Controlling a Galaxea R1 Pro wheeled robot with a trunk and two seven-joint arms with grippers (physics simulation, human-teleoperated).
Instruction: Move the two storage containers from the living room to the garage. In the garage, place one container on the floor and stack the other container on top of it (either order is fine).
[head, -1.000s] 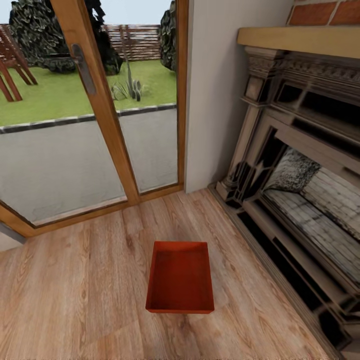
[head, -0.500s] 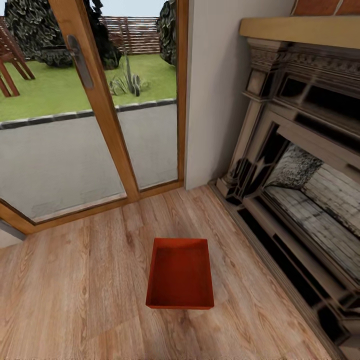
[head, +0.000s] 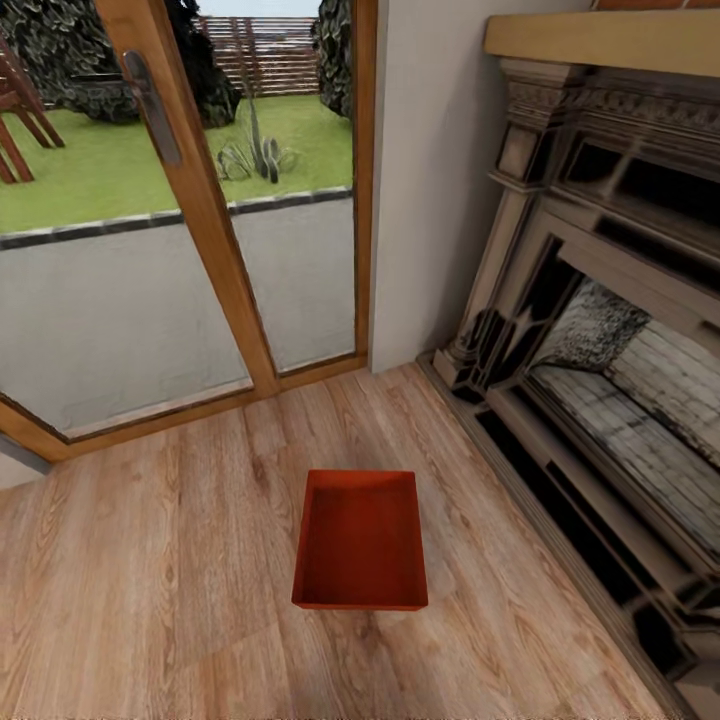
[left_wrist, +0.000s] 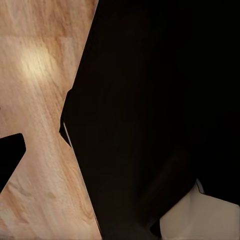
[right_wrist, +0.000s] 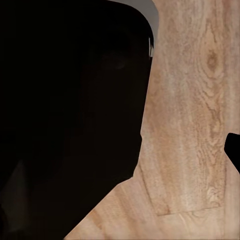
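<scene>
One orange-red storage container (head: 361, 540), an open-topped empty rectangular bin, sits flat on the living room's light wood planks (head: 150, 580) in the lower middle of the head view, its long side pointing away from me. Nothing touches it. In the left wrist view a dark fingertip (left_wrist: 10, 157) juts in at the picture's edge over the planks, beside a large dark mass. The right wrist view has a dark fingertip (right_wrist: 234, 150) at its edge, also over wood planks. The garage and its floor are out of view.
A wood-framed glass door (head: 190, 200) stands ahead on the left, with patio and lawn behind it. A pale wall section (head: 430, 180) separates it from the ornate fireplace (head: 600, 330), which runs along the right. Bare planks surround the container on all sides.
The whole head view has shifted a little, so the camera moved; door, fireplace and container sit slightly higher in the picture. The container itself has not moved on the planks.
</scene>
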